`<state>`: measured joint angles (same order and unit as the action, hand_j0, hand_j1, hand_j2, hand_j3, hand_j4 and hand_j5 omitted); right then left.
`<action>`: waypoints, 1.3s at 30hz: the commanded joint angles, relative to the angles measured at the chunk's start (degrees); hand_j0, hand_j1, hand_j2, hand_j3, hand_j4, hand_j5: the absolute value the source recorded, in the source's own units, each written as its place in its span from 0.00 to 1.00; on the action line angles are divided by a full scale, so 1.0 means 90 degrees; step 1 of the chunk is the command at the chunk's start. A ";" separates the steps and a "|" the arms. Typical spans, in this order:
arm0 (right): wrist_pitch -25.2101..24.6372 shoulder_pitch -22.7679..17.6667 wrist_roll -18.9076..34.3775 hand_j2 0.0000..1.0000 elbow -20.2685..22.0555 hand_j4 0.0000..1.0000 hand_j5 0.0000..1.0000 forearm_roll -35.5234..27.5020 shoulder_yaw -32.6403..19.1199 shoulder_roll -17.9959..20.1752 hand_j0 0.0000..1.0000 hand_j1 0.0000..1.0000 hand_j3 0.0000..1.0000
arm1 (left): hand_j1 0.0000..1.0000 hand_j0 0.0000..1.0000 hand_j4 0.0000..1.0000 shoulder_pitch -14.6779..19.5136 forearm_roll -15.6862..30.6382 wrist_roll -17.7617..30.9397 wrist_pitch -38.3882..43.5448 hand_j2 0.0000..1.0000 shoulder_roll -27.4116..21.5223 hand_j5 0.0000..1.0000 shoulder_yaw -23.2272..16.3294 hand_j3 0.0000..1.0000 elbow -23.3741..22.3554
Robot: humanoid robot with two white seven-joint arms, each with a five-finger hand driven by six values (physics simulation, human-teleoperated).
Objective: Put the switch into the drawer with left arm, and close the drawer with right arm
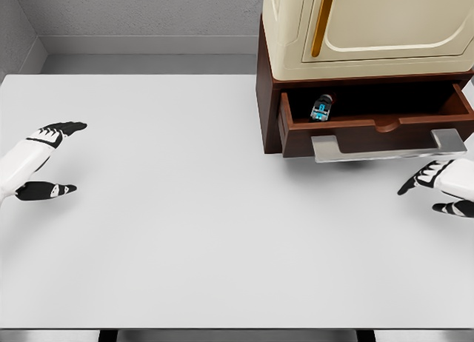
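The switch (pixel 321 106), a small dark device with a cyan-lit face, lies inside the open drawer (pixel 370 127) near its left front corner. The drawer is brown wood with a silver bar handle (pixel 385 144) and stands pulled out of a brown cabinet (pixel 266 98). My left hand (pixel 55 157) hovers at the far left of the table, fingers spread, holding nothing. My right hand (pixel 437 186) is at the right edge, just below and right of the handle, fingers relaxed and empty, not touching the drawer.
A cream cupboard (pixel 363 31) with a gold handle sits on top of the brown cabinet. The white table (pixel 185 231) spreads between the hands, with a grey wall behind it.
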<state>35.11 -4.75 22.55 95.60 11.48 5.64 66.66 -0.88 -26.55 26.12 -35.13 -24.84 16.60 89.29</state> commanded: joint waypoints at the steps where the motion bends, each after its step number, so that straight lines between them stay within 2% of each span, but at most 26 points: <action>1: -0.0012 0.0000 0.0014 0.71 0.0032 0.71 0.71 -0.0075 -0.0022 -0.0004 0.71 0.71 0.71 | 1.00 1.00 1.00 0.0000 0.0050 -0.0002 0.0014 1.00 -0.0004 1.00 0.0002 1.00 0.0000; 4: -0.0012 0.0088 0.0024 0.71 -0.0085 0.71 0.71 -0.0055 -0.0022 -0.0052 0.71 0.71 0.71 | 1.00 1.00 1.00 0.0000 0.0050 -0.0002 0.0014 1.00 -0.0004 1.00 0.0002 1.00 0.0000; 7: -0.0012 0.0225 0.0024 0.71 -0.0349 0.71 0.71 -0.0036 0.0008 -0.0365 0.71 0.71 0.71 | 1.00 1.00 1.00 0.0000 0.0050 -0.0002 0.0014 1.00 -0.0004 1.00 0.0002 1.00 0.0000; 10: -0.0012 0.0400 0.0034 0.71 -0.0583 0.71 0.71 -0.0016 0.0066 -0.0423 0.71 0.71 0.71 | 1.00 1.00 1.00 0.0000 0.0050 -0.0002 0.0014 1.00 -0.0004 1.00 0.0002 1.00 -0.0019; 13: -0.0012 0.0557 0.0219 0.72 -0.0701 0.72 0.72 -0.0016 0.0076 -0.0629 0.72 0.72 0.72 | 1.00 1.00 1.00 0.0000 0.0050 -0.0002 0.0014 1.00 -0.0004 1.00 0.0011 1.00 -0.0039; 19: -0.0012 0.0693 0.0307 0.73 -0.0828 0.73 0.73 -0.0016 0.0095 -0.0726 0.73 0.73 0.73 | 1.00 1.00 1.00 0.0000 0.0050 -0.0002 0.0014 1.00 -0.0004 1.00 0.0012 1.00 -0.0039; 22: -0.0012 0.0576 0.0297 0.73 -0.0769 0.73 0.73 -0.0035 0.0076 -0.0609 0.73 0.73 0.73 | 1.00 1.00 1.00 0.0000 0.0050 -0.0002 0.0014 1.00 -0.0004 1.00 0.0012 1.00 -0.0039; 24: -0.0012 0.0411 0.0278 0.73 -0.0467 0.73 0.73 -0.0055 0.0066 -0.0287 0.73 0.73 0.73 | 1.00 1.00 1.00 0.0000 0.0050 -0.0002 0.0014 1.00 -0.0004 1.00 0.0012 1.00 -0.0039; 25: -0.0012 0.0245 0.0278 0.73 -0.0408 0.73 0.73 -0.0055 0.0017 -0.0228 0.73 0.73 0.73 | 1.00 1.00 1.00 0.0000 0.0050 -0.0002 0.0014 1.00 -0.0004 1.00 0.0012 1.00 -0.0039; 27: -0.0012 0.0205 0.0268 0.73 -0.0398 0.73 0.73 -0.0065 0.0008 -0.0160 0.73 0.73 0.73 | 1.00 1.00 1.00 -0.0010 0.0079 -0.0002 0.0014 1.00 -0.0004 1.00 0.0012 1.00 -0.0039; 29: -0.0012 0.0205 0.0278 0.73 -0.0310 0.73 0.73 -0.0075 -0.0031 -0.0189 0.73 0.73 0.73 | 1.00 1.00 1.00 -0.0010 0.0079 -0.0002 0.0014 1.00 -0.0004 1.00 0.0012 1.00 -0.0039; 31: -0.0012 0.0166 0.0297 0.73 -0.0281 0.73 0.73 -0.0065 -0.0305 -0.0297 0.73 0.73 0.73 | 1.00 1.00 1.00 -0.0010 0.0079 -0.0002 0.0014 1.00 -0.0004 1.00 0.0012 1.00 -0.0048; 34: -0.0012 0.0234 0.0297 0.73 -0.0485 0.73 0.73 -0.0045 -0.0286 -0.0404 0.73 0.73 0.73 | 1.00 1.00 1.00 -0.0010 0.0079 -0.0002 0.0014 1.00 -0.0004 1.00 0.0012 1.00 -0.0039; 36: -0.0012 0.0283 0.0307 0.73 -0.0642 0.73 0.73 -0.0026 -0.0285 -0.0629 0.73 0.73 0.73 | 1.00 1.00 1.00 -0.0010 0.0079 -0.0002 0.0014 1.00 -0.0004 1.00 0.0012 1.00 -0.0048; 39: -0.0012 0.0341 0.0307 0.73 -0.0700 0.73 0.73 -0.0016 -0.0266 -0.0716 0.73 0.73 0.73 | 1.00 1.00 1.00 -0.0010 0.0079 -0.0002 0.0014 1.00 -0.0004 1.00 0.0012 1.00 -0.0048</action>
<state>35.22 -0.53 25.32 90.01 11.96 3.33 60.98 -0.97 -26.29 26.13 -35.12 -24.83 16.69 88.84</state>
